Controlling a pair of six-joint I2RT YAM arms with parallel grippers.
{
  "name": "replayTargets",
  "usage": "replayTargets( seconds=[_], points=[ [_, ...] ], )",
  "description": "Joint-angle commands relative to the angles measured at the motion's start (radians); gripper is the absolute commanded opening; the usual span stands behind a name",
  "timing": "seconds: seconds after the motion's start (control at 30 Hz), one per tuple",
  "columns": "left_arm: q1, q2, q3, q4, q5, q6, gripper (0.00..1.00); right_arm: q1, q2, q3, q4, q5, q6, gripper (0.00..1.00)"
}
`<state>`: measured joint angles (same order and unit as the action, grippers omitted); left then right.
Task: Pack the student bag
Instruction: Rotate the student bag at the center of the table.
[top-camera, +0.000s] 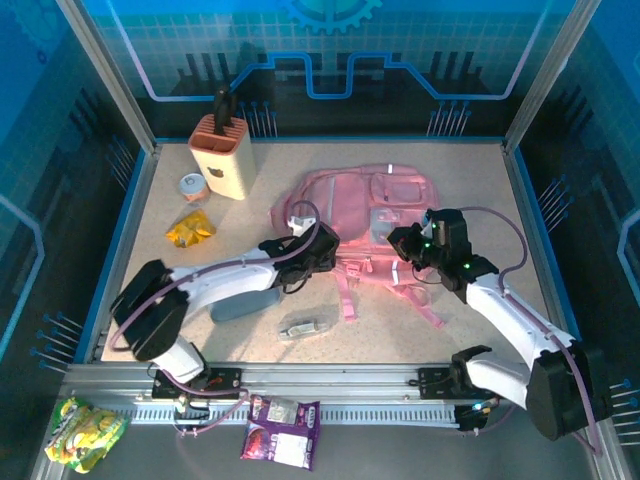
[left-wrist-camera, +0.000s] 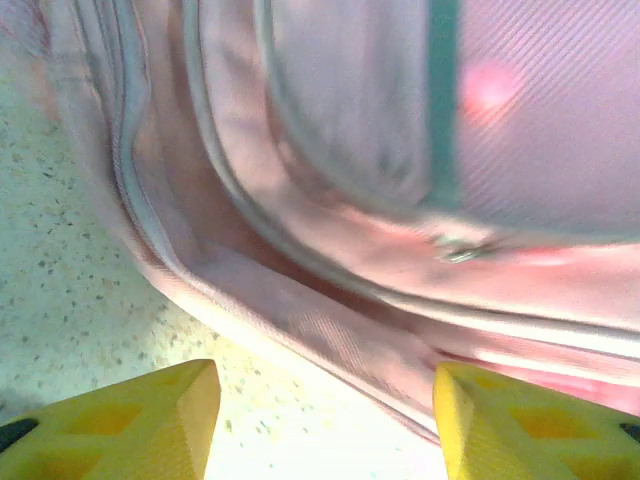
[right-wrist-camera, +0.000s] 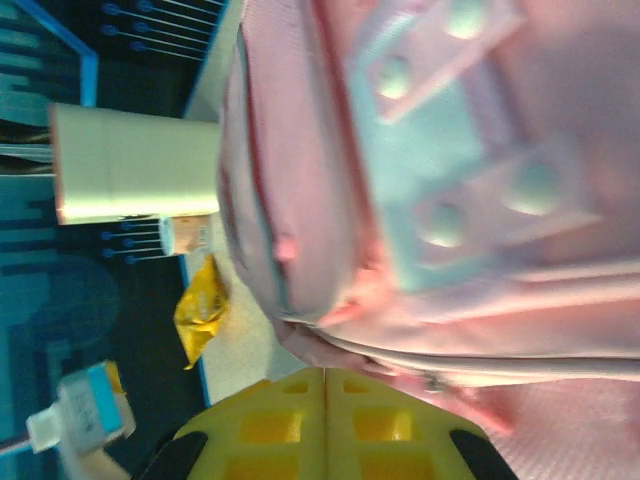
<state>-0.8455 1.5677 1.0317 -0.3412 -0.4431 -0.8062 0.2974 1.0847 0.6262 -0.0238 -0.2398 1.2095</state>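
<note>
Left gripper (left-wrist-camera: 325, 372): its yellow fingers stood well apart with nothing between them, low over the surface (top-camera: 450, 325) and just short of the bag's near-left edge.
Right gripper (right-wrist-camera: 325, 378): its fingers were pressed together at the bag's front, beside a small zip pull; I couldn't tell whether any fabric was pinched between them.
Student bag (top-camera: 350, 195): it lay flat on its back mid-surface, straps trailing toward the arms, with one gripper at each side of its lower half. The zips I could see looked closed.
Step in hand: I judged it to be getting the bag open, with nothing packed yet.
Doing it well: the left gripper should go in square to the piped seam and take a full fold, not the tip of the fabric. The right one should hold the front firm, so that the soft bag neither slides nor bunches when a zip is drawn.
Waiting nearby: a grey-blue pencil case (top-camera: 245, 303) and a small grey item (top-camera: 300, 325) lay just beside the left arm.
Further out: a yellow packet (top-camera: 190, 228) and a cream holder (top-camera: 220, 155) sat toward the far-left corner, well apart from the bag.
</note>
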Motion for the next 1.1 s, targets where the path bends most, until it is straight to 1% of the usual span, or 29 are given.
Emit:
replayTargets(
  seconds=[0.0,0.1,0.17,0.23,0.3,0.33,0.37,0.43,0.53,0.57,0.63,0.73,0.8,0.87,0.93,1.03,1.07],
  points=[
    [-0.084,-0.07,0.022,-0.077,-0.03,-0.03,0.61,0.02,-0.002,-0.042,0.1,0.034,0.074,0.0],
    [-0.146,-0.041,0.076,-0.071,-0.01,-0.036,0.61,0.026,-0.003,-0.035,0.094,0.04,0.066,0.0],
    [-0.178,-0.001,0.123,-0.082,-0.009,-0.036,0.61,0.017,-0.012,-0.025,0.057,0.03,0.043,0.0],
    [-0.199,0.034,0.156,-0.078,-0.005,-0.041,0.61,0.004,-0.028,0.002,-0.039,0.049,-0.029,0.0],
    [-0.2,0.068,0.183,-0.079,0.018,-0.06,0.6,0.003,-0.039,0.03,-0.143,0.114,-0.136,0.02],
    [-0.201,0.081,0.19,-0.08,0.015,-0.073,0.59,-0.003,-0.026,0.038,-0.157,0.111,-0.191,0.16],
    [-0.2,0.088,0.186,-0.064,0.018,-0.077,0.58,-0.015,0.0,0.055,-0.172,0.081,-0.248,0.26],
    [-0.201,0.088,0.172,-0.053,0.002,-0.102,0.57,-0.019,0.056,0.106,-0.227,0.058,-0.365,0.39],
    [-0.189,0.055,0.121,-0.032,-0.027,-0.138,0.57,-0.006,0.135,0.188,-0.318,0.056,-0.536,0.55],
    [-0.182,0.045,0.104,-0.019,-0.024,-0.142,0.57,0.005,0.158,0.221,-0.36,0.077,-0.578,0.59],
    [-0.157,0.027,0.072,0.002,-0.003,-0.151,0.57,0.04,0.202,0.297,-0.435,0.148,-0.67,0.67],
    [-0.116,0.015,0.03,0.047,0.018,-0.174,0.56,0.084,0.254,0.38,-0.53,0.25,-0.754,0.76],
    [-0.089,0.03,0.016,0.097,0.049,-0.183,0.56,0.104,0.279,0.415,-0.575,0.306,-0.795,0.79],
    [-0.058,0.075,0.035,0.131,0.103,-0.196,0.53,0.12,0.301,0.449,-0.628,0.36,-0.824,0.79],
    [-0.048,0.117,0.058,0.13,0.103,-0.218,0.49,0.123,0.314,0.466,-0.667,0.368,-0.843,0.79],
    [-0.046,0.15,0.063,0.174,0.101,-0.214,0.48,0.134,0.313,0.461,-0.692,0.378,-0.881,0.78],
    [-0.041,0.165,0.07,0.164,0.107,-0.219,0.47,0.135,0.316,0.453,-0.684,0.352,-0.912,0.78]
  ],
)
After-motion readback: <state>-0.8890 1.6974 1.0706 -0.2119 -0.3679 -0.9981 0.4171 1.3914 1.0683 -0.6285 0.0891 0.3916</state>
